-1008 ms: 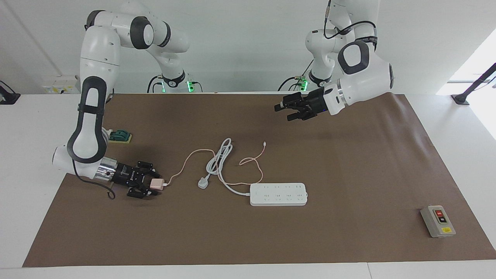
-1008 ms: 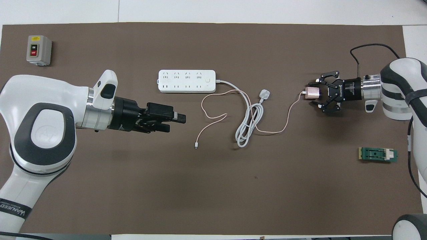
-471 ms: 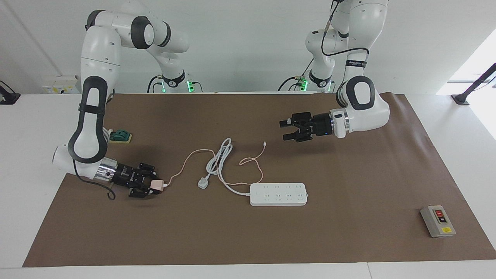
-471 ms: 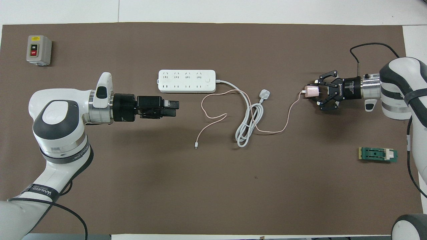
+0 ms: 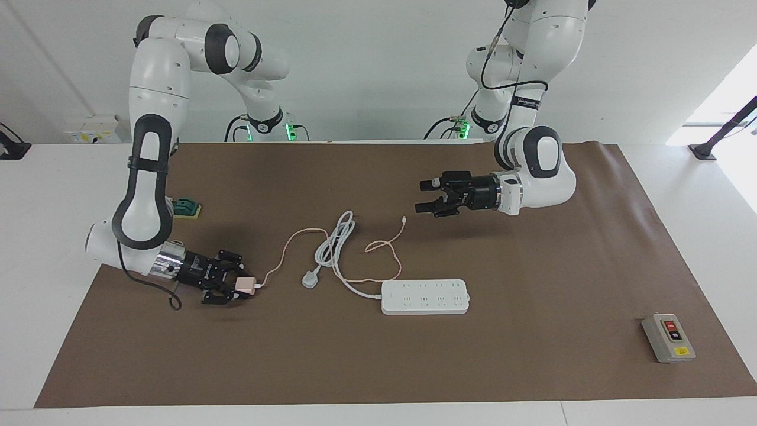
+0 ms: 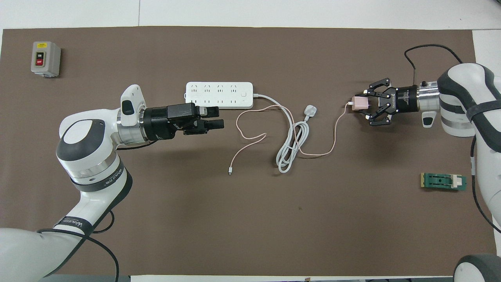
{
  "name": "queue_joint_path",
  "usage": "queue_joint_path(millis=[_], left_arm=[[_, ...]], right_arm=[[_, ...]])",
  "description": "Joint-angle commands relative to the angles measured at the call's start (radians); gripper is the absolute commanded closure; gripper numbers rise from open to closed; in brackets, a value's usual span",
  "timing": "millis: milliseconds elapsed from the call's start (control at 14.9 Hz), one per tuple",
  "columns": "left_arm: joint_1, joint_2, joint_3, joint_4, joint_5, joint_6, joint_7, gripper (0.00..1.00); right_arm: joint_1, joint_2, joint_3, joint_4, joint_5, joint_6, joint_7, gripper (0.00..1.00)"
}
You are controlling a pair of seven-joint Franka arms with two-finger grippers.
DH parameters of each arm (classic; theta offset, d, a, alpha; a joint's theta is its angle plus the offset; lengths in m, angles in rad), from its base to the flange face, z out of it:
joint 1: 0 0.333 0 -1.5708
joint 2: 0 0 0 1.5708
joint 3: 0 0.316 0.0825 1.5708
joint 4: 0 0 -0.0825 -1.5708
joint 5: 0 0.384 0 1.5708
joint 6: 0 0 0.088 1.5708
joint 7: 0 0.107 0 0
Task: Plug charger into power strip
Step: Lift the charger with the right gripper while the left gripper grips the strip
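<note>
Facing view shows the right pincer (image 5: 241, 286) clamped on the charger (image 5: 246, 286), a small pink cube held low over the brown mat toward the right arm's end of the worktop (image 5: 355, 367). Its thin pink cable (image 5: 282, 251) trails off across the mat, crosses the strip's coiled cord, and ends in a tiny white connector (image 5: 403, 219) lying loose. The power strip (image 5: 425, 296) lies flat, well apart from the charger, farther from the robots than the connector.

The charger looks light and rigid, with smooth faces that could slip, so a hold across two flat sides of the cube, as here, seems best; which way its prongs point I cannot tell. The cable is limp and will drag along, perhaps snagging on the three-pin plug (image 5: 310, 278). The strip is light too and may slide when pushed on.

The left pincer (image 5: 427, 197), fingers apart and empty, hangs over the mat near the connector.

A grey switch box (image 6: 45, 58) carries small button labels that read as ON and OFF. The left arm's band reads roughly "WANUEED".
</note>
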Motion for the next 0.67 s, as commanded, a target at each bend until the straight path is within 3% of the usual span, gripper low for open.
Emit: queue_joint_path(millis=[0,605], left_arm=[[-0.025,0.034,0.013,0.03,-0.031,-0.007,0.049,0.0],[-0.048,0.038,0.013,0.041,-0.028,0.048,0.049,0.0]], right_arm=[[0.043,-0.067,0.001,-0.005,0.002,-0.016,0.108,1.0],[0.247,-0.213,0.002,0.003,0.062,-0.008,0.383,1.0]])
